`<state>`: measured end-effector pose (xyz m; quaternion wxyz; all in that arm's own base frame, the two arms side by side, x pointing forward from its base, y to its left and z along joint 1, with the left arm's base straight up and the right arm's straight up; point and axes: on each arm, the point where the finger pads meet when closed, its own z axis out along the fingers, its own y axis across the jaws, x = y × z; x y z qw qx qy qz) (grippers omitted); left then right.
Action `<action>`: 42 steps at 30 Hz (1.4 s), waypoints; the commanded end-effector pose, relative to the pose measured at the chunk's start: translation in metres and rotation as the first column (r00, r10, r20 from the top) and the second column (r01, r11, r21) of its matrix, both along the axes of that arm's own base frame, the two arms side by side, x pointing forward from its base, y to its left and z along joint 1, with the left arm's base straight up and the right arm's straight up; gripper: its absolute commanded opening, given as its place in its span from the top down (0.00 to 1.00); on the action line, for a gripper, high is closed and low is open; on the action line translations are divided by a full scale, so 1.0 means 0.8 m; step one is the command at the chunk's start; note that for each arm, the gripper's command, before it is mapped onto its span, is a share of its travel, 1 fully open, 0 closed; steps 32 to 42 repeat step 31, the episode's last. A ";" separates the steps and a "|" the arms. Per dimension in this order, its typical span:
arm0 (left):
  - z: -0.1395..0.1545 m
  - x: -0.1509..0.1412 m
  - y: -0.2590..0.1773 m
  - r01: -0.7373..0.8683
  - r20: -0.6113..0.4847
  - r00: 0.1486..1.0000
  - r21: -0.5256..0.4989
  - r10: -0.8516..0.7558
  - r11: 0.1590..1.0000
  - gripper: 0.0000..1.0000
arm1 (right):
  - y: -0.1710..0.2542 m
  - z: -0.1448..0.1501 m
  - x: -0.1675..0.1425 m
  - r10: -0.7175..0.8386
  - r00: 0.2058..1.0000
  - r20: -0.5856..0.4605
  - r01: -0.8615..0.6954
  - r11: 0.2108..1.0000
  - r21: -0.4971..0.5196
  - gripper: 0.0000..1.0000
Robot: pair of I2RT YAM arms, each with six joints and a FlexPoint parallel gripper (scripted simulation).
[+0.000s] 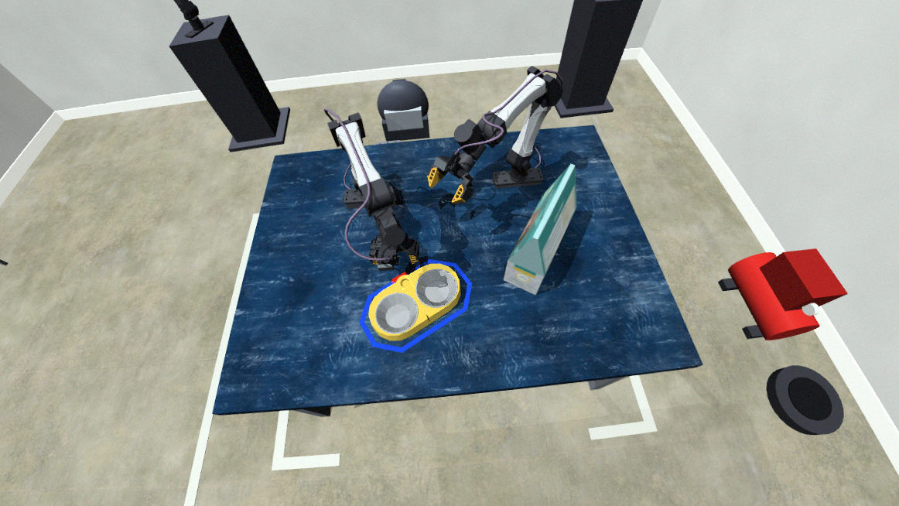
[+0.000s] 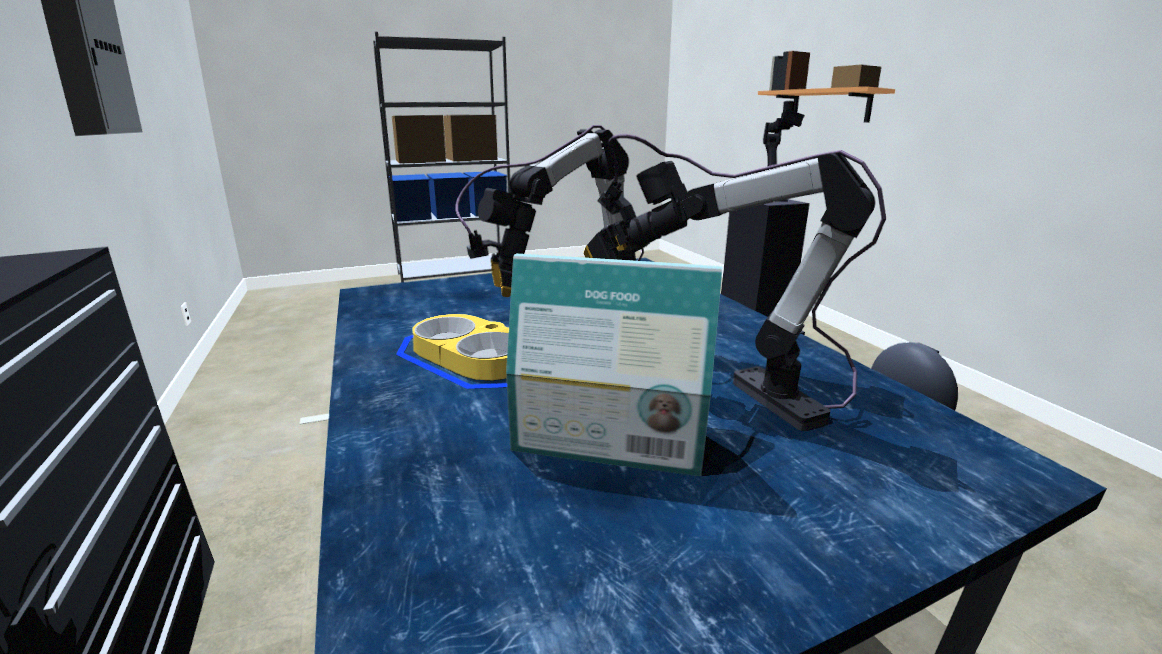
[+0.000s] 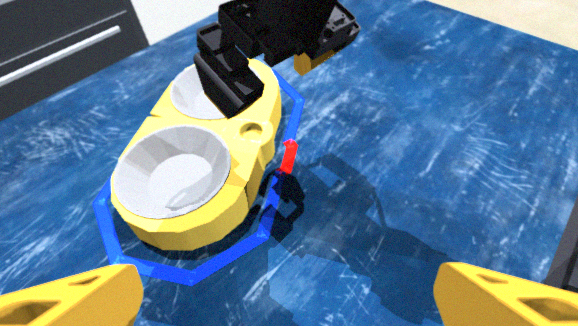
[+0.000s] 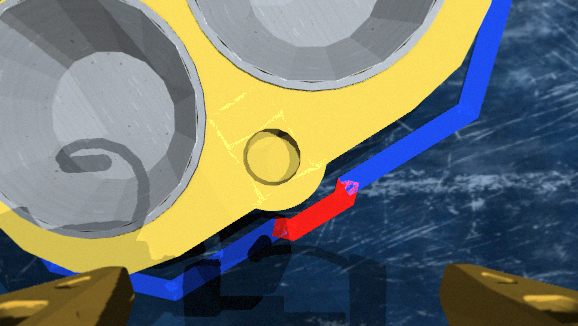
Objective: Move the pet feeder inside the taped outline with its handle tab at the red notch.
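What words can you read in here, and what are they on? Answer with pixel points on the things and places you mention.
"DOG FOOD": on the teal and white package (image 1: 541, 229) (image 2: 613, 365), at the top of its printed panel.
The smaller headings and lines on that panel: too small or blurred to read for sure.
I can read no words on the yellow feeder (image 1: 429, 309) (image 2: 479, 369) (image 3: 185, 237) (image 4: 225, 195).

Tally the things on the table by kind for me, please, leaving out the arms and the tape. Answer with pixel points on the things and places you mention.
Pet feeder (image 1: 422, 306) (image 2: 483, 369) (image 3: 185, 237) (image 4: 225, 165): 1
Steel bowls (image 1: 396, 312) (image 2: 443, 328) (image 3: 180, 172) (image 4: 115, 100): 2
Dog food package (image 1: 547, 220) (image 2: 613, 365): 1
Total: 4
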<state>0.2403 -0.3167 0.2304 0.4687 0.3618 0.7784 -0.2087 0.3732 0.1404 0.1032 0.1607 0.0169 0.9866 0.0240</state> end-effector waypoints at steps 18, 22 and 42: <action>0.009 0.001 0.001 -0.006 0.011 1.000 -0.017 0.006 1.000 0.00 | -0.004 0.019 -0.008 0.372 0.921 0.115 -0.368 0.928 -0.055 0.00; 0.009 0.001 0.001 -0.006 0.011 1.000 -0.017 0.006 1.000 0.00 | -0.003 0.021 -0.006 0.372 0.920 0.121 -0.368 0.928 -0.056 0.00; 0.009 0.001 0.001 -0.006 0.011 1.000 -0.017 0.006 1.000 0.00 | -0.003 0.021 -0.006 0.372 0.920 0.121 -0.368 0.928 -0.056 0.00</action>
